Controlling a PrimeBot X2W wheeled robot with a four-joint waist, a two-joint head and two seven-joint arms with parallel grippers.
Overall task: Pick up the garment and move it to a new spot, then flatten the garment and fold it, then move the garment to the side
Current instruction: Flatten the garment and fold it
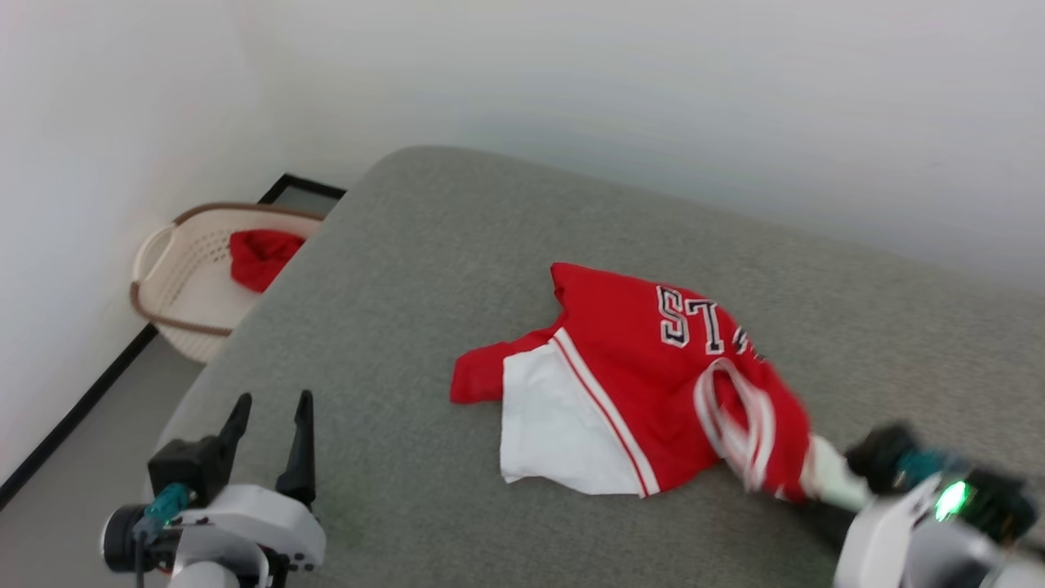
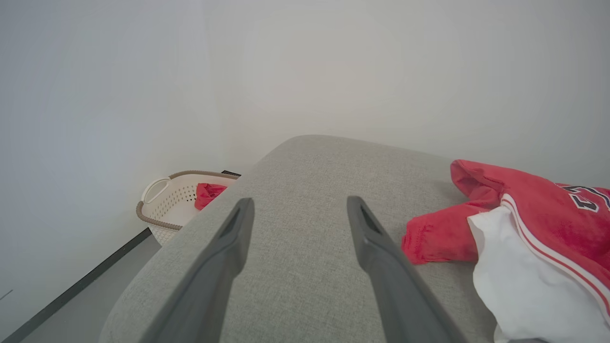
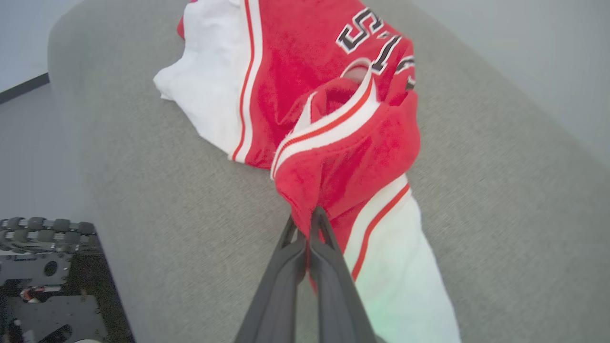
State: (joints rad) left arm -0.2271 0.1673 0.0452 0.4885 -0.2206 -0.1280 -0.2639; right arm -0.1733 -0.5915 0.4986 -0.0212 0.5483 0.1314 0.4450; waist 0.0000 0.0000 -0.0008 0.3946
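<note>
The garment [image 1: 629,359] is a red jersey shirt with white sleeves and black-and-white lettering, lying crumpled on the grey padded surface [image 1: 408,269]. My right gripper [image 1: 800,482] at the lower right is shut on a bunched red fold near the striped collar; in the right wrist view the garment [image 3: 305,62] trails away from the pinched right gripper [image 3: 312,214]. My left gripper [image 1: 274,400] stands open at the lower left, apart from the cloth. In the left wrist view the left gripper [image 2: 300,202] has bare grey fabric between its fingers, and the garment [image 2: 548,224] lies to their right.
A beige basket [image 1: 184,269] holding a small red cloth [image 1: 261,253] stands on the floor in the corner, left of the surface; the basket [image 2: 167,205] also appears in the left wrist view. White walls close off the back and left. The surface's rounded edge runs along the left.
</note>
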